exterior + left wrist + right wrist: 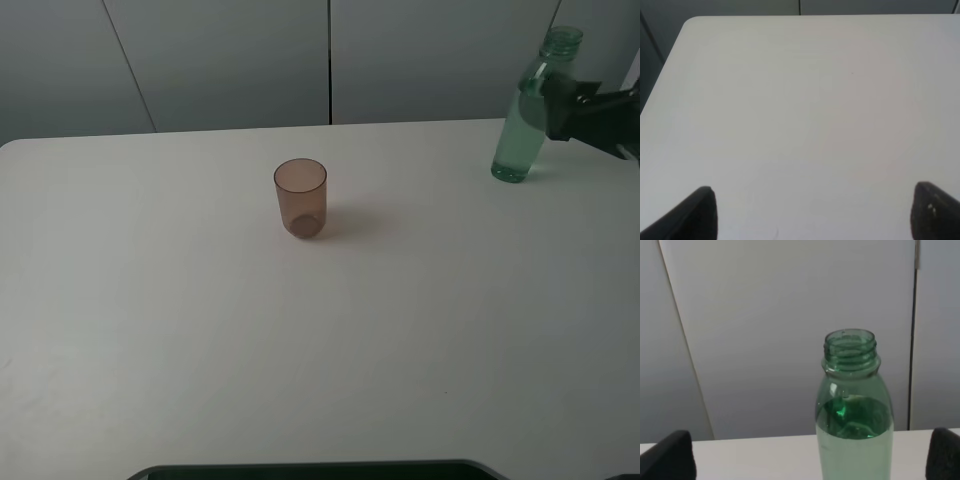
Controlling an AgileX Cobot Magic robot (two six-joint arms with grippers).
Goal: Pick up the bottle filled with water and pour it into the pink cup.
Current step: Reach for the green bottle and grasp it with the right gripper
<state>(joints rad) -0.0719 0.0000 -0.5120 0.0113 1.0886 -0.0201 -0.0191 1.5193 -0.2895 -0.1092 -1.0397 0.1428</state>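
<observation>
Water point(855, 420) was seen inside the bottle point(522, 120), reaching up to just below the shoulder, and the narrow threaded neck was left open at the top. The green-tinted bottle was stood on its base at the far right of the white surface point(200, 330), close to the back edge. The pink cup point(300, 197) was placed upright near the middle of the surface, mouth upward, well apart from the bottle and to its left in the high view. The right pincer point(578, 108) was held at the right edge of the high view, level with the bottle's shoulder and just beside it. Whether it was touching the bottle could not be told from that view. In the right wrist view its two dark fingers point(670, 457) were spread wide, with the bottle set between them and a clear gap left on either side, so nothing was pinched. The left pincer point(817, 215) was shown only in the left wrist view, where its fingers were likewise spread wide over a bare stretch of the surface, with nothing gripped. Grey wall panels point(220, 60) were seen behind the surface.
</observation>
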